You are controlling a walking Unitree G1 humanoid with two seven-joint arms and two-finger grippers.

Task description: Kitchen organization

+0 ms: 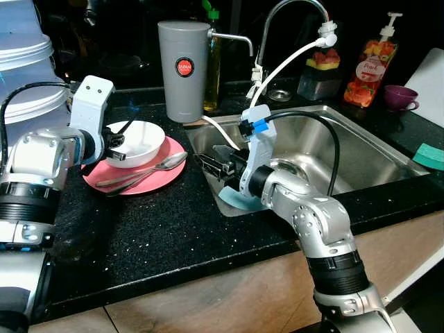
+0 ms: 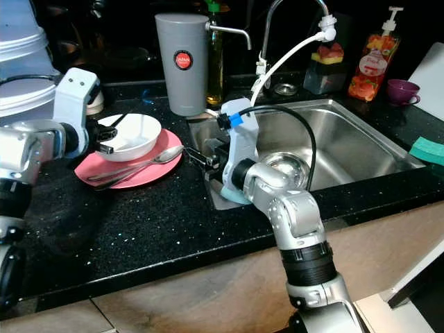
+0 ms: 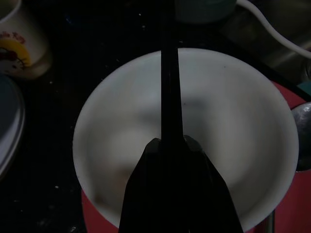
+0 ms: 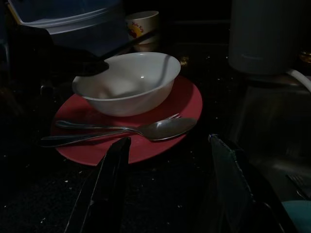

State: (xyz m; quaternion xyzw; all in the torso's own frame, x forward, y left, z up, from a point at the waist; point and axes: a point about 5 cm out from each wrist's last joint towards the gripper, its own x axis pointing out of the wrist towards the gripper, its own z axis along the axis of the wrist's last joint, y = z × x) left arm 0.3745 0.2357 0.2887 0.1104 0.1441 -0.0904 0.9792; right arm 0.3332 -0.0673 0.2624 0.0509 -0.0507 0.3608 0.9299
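Mostly black speckled counter (image 1: 173,229) beside steel sink (image 1: 361,149)

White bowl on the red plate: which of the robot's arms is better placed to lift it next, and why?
Probably the left. Its end effector is already at the white bowl's rim, while the right end effector sits by the sink edge, apart from the red plate.
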